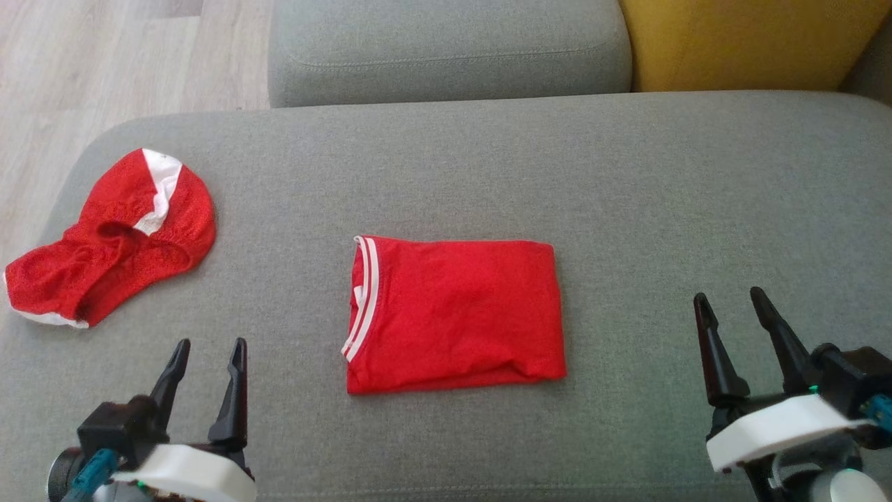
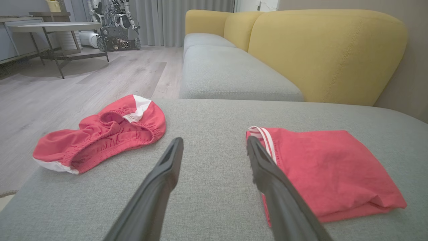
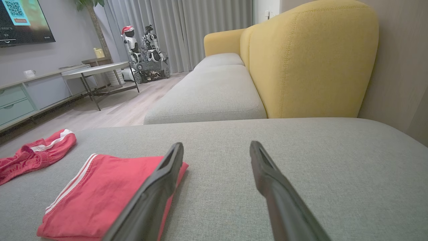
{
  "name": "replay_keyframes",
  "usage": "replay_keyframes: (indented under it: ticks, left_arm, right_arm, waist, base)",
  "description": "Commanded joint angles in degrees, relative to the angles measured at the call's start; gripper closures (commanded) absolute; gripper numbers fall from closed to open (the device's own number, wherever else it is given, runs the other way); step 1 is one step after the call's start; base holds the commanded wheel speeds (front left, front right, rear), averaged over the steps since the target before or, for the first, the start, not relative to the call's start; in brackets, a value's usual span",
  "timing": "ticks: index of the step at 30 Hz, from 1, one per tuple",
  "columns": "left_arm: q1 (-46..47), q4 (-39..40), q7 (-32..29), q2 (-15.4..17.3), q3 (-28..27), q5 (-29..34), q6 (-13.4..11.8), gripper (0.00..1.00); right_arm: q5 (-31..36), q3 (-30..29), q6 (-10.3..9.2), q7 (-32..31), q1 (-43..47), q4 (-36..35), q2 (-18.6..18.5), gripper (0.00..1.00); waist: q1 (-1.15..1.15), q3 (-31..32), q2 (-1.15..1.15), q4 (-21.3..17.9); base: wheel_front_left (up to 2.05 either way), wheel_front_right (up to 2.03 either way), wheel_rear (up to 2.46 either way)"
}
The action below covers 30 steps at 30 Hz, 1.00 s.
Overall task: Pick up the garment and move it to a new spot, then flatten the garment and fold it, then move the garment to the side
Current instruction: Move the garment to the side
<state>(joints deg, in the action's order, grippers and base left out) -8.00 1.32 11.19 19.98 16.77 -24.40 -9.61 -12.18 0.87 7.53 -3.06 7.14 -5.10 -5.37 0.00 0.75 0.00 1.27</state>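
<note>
Both spread: left gripper (image 1: 212,343), right gripper (image 1: 727,294) | garment (image 1: 460,314) folded, centred on cushion (image 1: 662,209) (well inside edges)

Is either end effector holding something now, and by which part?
Nothing is held. The left end effector and right end effector are open and empty; the folded red garment lies untouched.

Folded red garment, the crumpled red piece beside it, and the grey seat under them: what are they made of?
Folded red garment: looks like thin, matte knit fabric with white-striped trim; it creases softly.
Crumpled red piece: seemingly a sportier mesh, showing a dotted texture and gathered elastic edge.
Grey seat: coarse woven upholstery, matte, with a visible heathered weave.
</note>
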Motion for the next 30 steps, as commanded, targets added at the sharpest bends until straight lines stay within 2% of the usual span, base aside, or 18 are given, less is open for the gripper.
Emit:
replay_keyframes:
  ticks: [1,14,24,30]
  left_arm:
    - [2.53,1.94,0.35,1.56,-2.28,-0.27,-0.47,0.00]
    - [4.82,2.63,0.64,1.62,-1.94,-0.24,-0.31,0.00]
    - [11.70,0.34,2.62,0.09,-1.42,-0.07,2.04,0.00]
    - [14.73,-1.19,3.49,-1.74,-1.23,0.85,3.10,0.00]
  right_arm:
    - [0.32,1.21,-0.04,-0.11,-1.87,-1.94,-0.29,0.00]
    - [0.73,1.15,-0.04,-1.36,-4.87,1.00,0.10,0.00]
    - [0.91,7.98,-0.04,-4.32,-16.96,17.18,1.02,0.00]
    - [0.16,9.22,-0.04,-6.51,-20.63,27.17,1.32,0.00]
  waist:
    - [0.00,-0.07,0.00,-0.01]
    - [0.00,-2.38,0.00,1.32]
    - [0.00,-7.98,0.00,6.39]
    - [0.00,-9.72,0.00,9.27]
  base:
    - [0.00,0.00,0.00]
    - [0.00,0.00,0.00]
    - [0.00,0.00,0.00]
    - [0.00,0.00,0.00]
